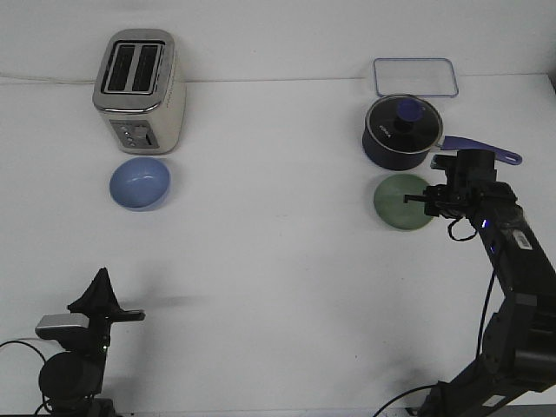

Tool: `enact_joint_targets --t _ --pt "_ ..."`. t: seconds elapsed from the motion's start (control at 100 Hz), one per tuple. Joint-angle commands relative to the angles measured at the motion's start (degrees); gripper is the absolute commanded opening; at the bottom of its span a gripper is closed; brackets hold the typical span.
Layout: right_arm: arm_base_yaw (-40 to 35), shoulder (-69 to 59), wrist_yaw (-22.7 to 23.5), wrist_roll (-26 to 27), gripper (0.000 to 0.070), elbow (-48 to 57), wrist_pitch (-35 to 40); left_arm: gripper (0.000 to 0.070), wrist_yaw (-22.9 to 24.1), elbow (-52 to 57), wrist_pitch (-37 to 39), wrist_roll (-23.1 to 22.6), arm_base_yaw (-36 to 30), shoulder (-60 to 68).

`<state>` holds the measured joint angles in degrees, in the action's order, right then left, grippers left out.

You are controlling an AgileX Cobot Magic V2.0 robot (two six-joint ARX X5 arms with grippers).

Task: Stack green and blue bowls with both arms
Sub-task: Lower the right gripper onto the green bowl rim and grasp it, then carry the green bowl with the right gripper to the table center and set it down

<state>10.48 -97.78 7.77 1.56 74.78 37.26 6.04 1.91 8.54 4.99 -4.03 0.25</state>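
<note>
Front view showed the right gripper (415,199) at the green bowl (400,203) (light, slippery; rim best), jaw state unclear.

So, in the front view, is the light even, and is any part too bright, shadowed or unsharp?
Front view: the light is soft and even; the white table looks nearly washed out, with faint shadows under the blue bowl and beside the toaster. The green bowl looks dim and slightly soft next to the right gripper. The saucepan lid shows slight glare.
</note>
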Motion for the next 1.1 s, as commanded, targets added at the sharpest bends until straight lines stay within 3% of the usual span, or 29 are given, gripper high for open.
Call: enact_joint_targets --t 0.0,0.19,0.35,0.74,1.09 --pt "-0.6 2.5 1.7 0.7 0.0 0.7 1.0 0.0011 -0.1 -1.1 0.5 -0.9 0.0 -0.1" --pt "-5.8 8.9 7.5 3.0 0.0 0.7 7.1 0.0011 -0.1 -1.1 0.5 -0.9 0.0 -0.1" --pt "-14.4 10.1 8.7 5.0 0.0 0.7 9.5 0.0011 -0.1 -1.1 0.5 -0.9 0.0 -0.1" --pt "-35.6 3.0 8.8 12.3 0.0 0.7 -0.1 0.0011 -0.1 -1.1 0.5 -0.9 0.0 -0.1" --pt "-41.7 -4.3 10.2 14.9 0.0 0.7 -3.4 0.0011 -0.1 -1.1 0.5 -0.9 0.0 -0.1"
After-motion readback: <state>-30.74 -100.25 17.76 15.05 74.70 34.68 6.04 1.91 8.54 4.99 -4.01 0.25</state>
